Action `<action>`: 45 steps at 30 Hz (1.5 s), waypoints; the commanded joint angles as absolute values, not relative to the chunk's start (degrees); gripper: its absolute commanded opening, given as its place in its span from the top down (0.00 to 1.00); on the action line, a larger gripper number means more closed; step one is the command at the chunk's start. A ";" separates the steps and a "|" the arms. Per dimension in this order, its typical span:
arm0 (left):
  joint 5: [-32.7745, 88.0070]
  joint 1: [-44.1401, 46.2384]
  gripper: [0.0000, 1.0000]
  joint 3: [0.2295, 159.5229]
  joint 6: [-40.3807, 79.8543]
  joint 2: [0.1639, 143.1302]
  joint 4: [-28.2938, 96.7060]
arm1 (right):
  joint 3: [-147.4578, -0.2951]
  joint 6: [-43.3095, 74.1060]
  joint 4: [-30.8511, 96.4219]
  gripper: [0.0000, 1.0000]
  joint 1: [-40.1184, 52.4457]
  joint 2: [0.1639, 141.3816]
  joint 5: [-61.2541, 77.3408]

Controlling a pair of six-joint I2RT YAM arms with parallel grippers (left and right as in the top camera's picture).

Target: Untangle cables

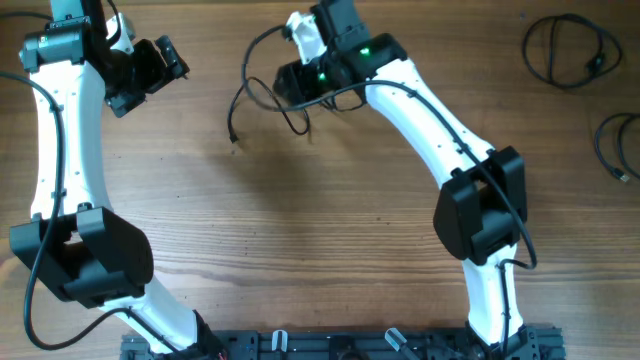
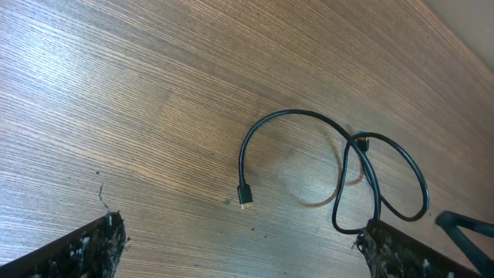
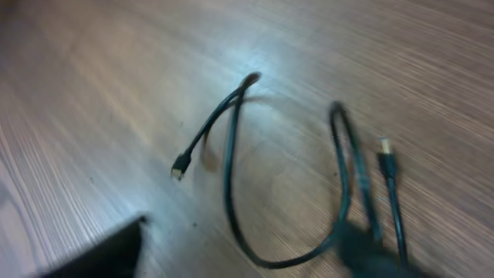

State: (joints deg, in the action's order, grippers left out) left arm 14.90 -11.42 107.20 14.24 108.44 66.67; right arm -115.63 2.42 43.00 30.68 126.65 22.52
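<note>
One thin black cable (image 1: 243,98) lies in loose loops at the back middle of the table, with a plug end at the left. My right gripper (image 1: 300,85) hovers right over it. In the blurred right wrist view the fingers (image 3: 231,259) are wide apart, and the cable (image 3: 228,166) loops between them and runs against the right finger. My left gripper (image 1: 150,70) is open and empty at the back left, apart from the cable. Its wrist view shows the spread fingers (image 2: 243,247) and the cable (image 2: 287,116) ahead. Two more cables lie apart at the far right, one coiled (image 1: 565,50) and one at the edge (image 1: 620,145).
The wooden table (image 1: 300,220) carries nothing else in view. The arm bases and a black rail (image 1: 340,345) stand along the front edge. Thicker black wires run along both white arms.
</note>
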 commanded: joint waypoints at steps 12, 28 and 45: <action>13.89 -15.42 0.00 106.83 13.98 108.81 65.87 | -115.74 -7.29 39.77 0.00 36.77 129.73 -9.91; 13.89 -17.02 0.00 106.83 13.98 108.81 67.11 | -115.90 -7.29 39.92 0.96 36.77 135.83 -2.48; 13.87 -12.05 0.00 106.83 13.93 108.81 67.46 | -115.98 4.03 56.45 0.96 28.58 108.64 8.36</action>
State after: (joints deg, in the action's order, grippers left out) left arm 14.24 -14.66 107.20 14.24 108.44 67.72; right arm -115.52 2.20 53.65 32.53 118.10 1.58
